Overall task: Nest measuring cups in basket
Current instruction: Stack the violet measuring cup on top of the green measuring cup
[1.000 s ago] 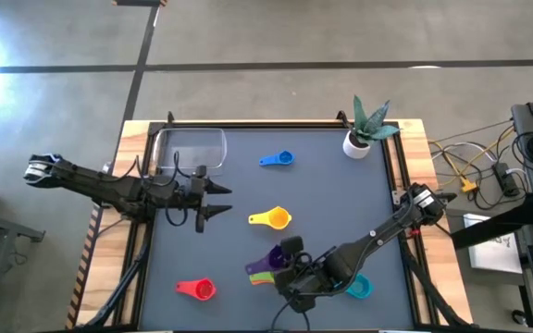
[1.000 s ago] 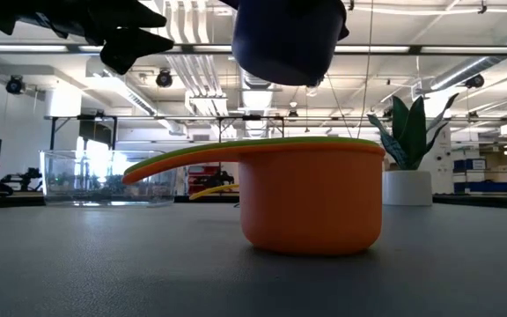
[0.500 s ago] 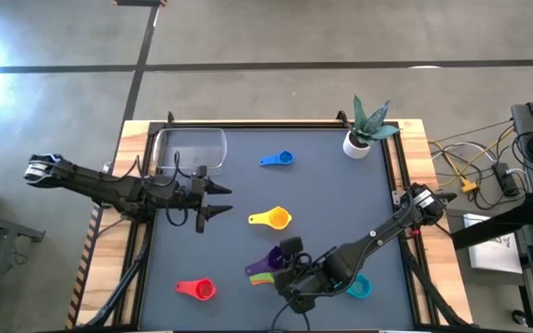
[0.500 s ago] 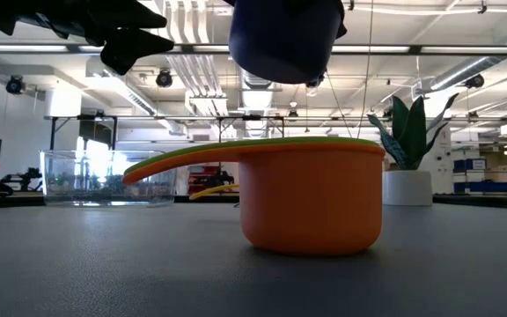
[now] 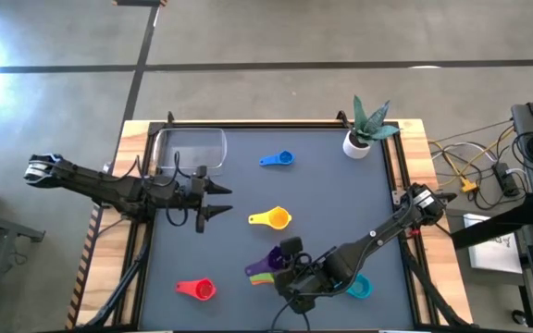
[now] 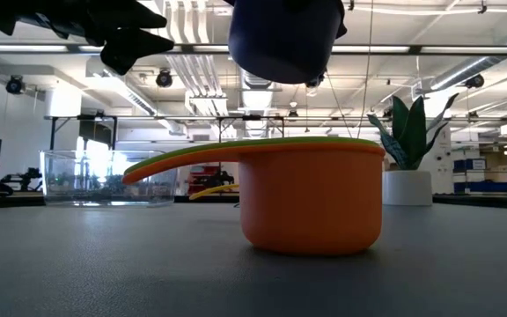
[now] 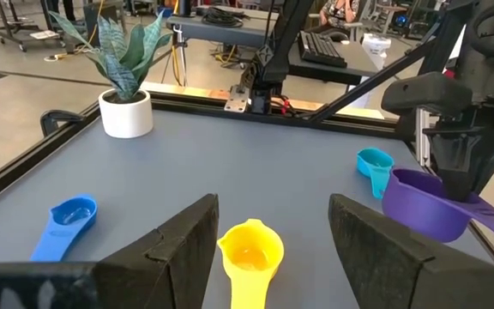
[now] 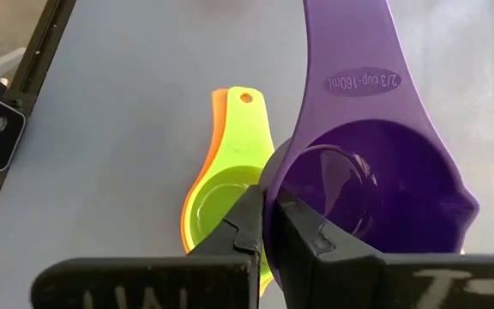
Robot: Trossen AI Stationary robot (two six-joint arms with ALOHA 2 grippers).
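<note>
- Right wrist view: the right pincer [image 8: 268, 225] is pinched on the rim of the purple cup [image 8: 376, 176], fingers nearly closed with only the thin wall between them.
- The cup hangs off the tabletop; in the low view its underside floats above the orange cup [image 6: 311, 207], which already holds the green cup [image 8: 230, 184].
- From above, that stack sits near the front of the tabletop [image 5: 322, 185], with the teal cup [image 5: 359, 288] just beside the right arm and the red cup [image 5: 198, 289] farther left.
- The yellow cup [image 5: 272, 219] lies mid-table and the blue cup [image 5: 278, 159] farther back.
- The left pincer [image 5: 213, 201] hovers half open and empty near the basket [image 5: 191, 148], which sits at the back left corner with nothing visible in it.
- Risk: the grip is on a thin rim, so the purple cup could pivot or slip if moved fast.
- Risk: purple looks only slightly smaller than green, so lowering it onto the stack out of line would likely leave it perched and tipping rather than nested.
- Risk: the basket is well apart, and a carry there crosses the left arm's space.
</note>
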